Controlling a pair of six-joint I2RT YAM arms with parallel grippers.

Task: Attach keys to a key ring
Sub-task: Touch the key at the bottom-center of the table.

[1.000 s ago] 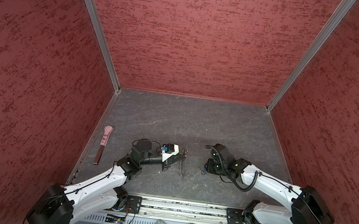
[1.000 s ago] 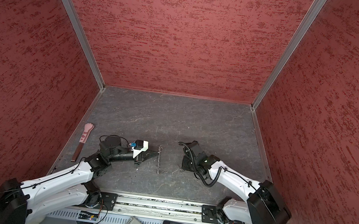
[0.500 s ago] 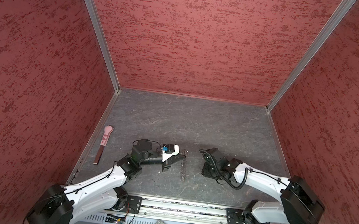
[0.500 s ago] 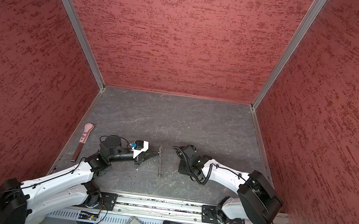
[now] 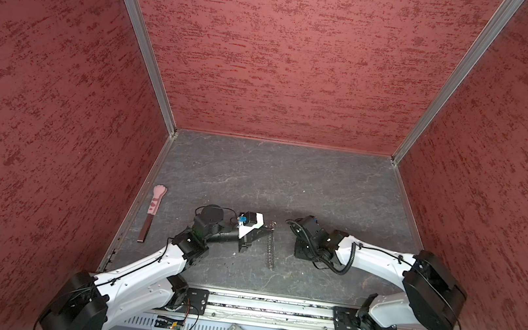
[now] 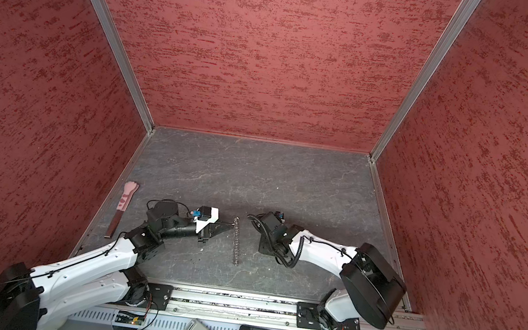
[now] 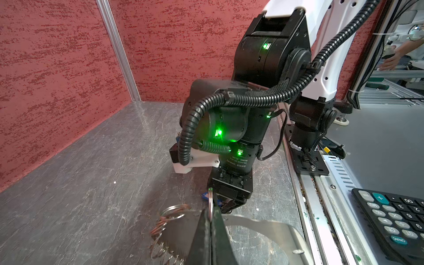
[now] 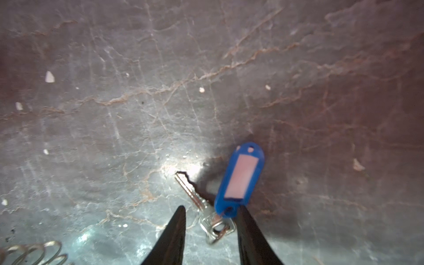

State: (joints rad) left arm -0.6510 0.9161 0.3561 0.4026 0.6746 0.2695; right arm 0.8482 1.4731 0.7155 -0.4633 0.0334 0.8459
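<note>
Left tool (image 7: 210, 212) pinches shut on the key ring (image 5: 271, 249); right tool (image 8: 211, 208), part open, straddles the keys (image 8: 241, 179) on the table (image 8: 137, 91).

Open across the whole far half of the floor (image 5: 271, 180), from left edge to right edge, up to the far wall. Blocked along the left edge by a pink paw-tipped stick (image 5: 151, 215), laid lengthwise just beside the wall. Blocked in the near half by the left arm (image 5: 154, 262), reaching in from the near left corner, and by the right arm (image 5: 371, 258), from the near right corner. Blocked at the middle by the key ring (image 5: 270, 250), a row of silver loops hanging in the air, pinched at its top end by the closed left gripper (image 5: 269, 230). Passable there only by a narrow bare strip between that row and the right gripper (image 8: 211, 207), parted low astride the keys (image 8: 241, 179) on the floor. Bare also between the stick and the left arm.
</note>
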